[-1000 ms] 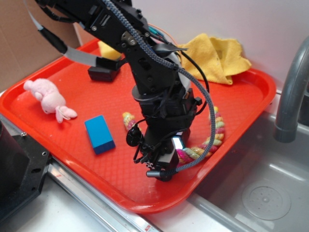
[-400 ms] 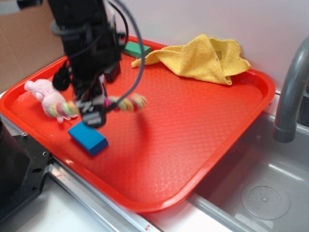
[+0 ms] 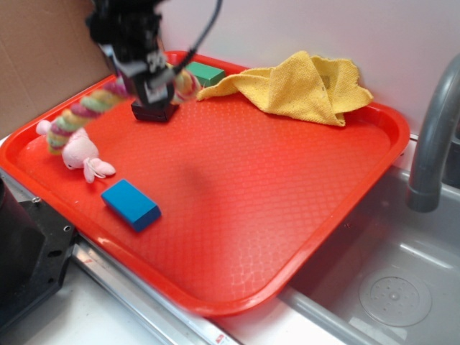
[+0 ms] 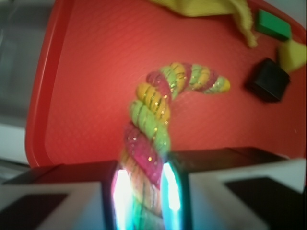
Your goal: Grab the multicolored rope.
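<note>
The multicolored rope (image 3: pixel 86 109), twisted from pink, yellow, green and orange strands, hangs in the air over the back left of the red tray (image 3: pixel 287 208). My gripper (image 3: pixel 154 80) is shut on it near one end; the longer part droops left above the pink plush. In the wrist view the rope (image 4: pixel 158 110) rises from between my gripper's (image 4: pixel 143 191) two lit pads and curls right at its tip. It touches nothing on the tray.
On the tray lie a pink plush toy (image 3: pixel 79 152), a blue block (image 3: pixel 130 205), a black block (image 3: pixel 154 111), a green block (image 3: pixel 203 73) and a crumpled yellow cloth (image 3: pixel 305 86). A grey faucet (image 3: pixel 435 136) and sink stand to the right.
The gripper closed on the rope at the tray's front right, then carried it left and up to the back left. The rope now hangs higher, above the plush.
</note>
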You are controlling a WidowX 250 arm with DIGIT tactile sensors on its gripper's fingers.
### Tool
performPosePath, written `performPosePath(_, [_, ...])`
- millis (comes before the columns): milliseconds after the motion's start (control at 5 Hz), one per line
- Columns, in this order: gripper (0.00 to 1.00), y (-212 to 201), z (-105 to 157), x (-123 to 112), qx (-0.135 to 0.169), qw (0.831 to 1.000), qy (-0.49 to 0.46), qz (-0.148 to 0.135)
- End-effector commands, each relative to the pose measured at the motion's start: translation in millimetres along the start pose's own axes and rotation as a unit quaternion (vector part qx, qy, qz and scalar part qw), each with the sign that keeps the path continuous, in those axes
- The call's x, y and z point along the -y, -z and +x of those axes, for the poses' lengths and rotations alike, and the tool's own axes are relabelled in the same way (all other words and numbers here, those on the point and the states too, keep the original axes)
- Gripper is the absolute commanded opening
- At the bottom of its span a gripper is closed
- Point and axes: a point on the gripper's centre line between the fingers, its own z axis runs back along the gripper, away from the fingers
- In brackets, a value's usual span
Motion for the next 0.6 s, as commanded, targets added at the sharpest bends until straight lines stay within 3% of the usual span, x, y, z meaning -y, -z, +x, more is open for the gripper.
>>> performPosePath(0, [0.00, -38.5, -13.7, -26.7, 0.066, 0.993, -0.094, -0.012])
performPosePath(200, [0.00, -48.0, -7.6, -51.1, 0.073, 0.989, -0.130, -0.009])
performPosePath(400, [0.00, -51.4, 2.5, -59.4, 0.073, 0.987, -0.143, -0.018])
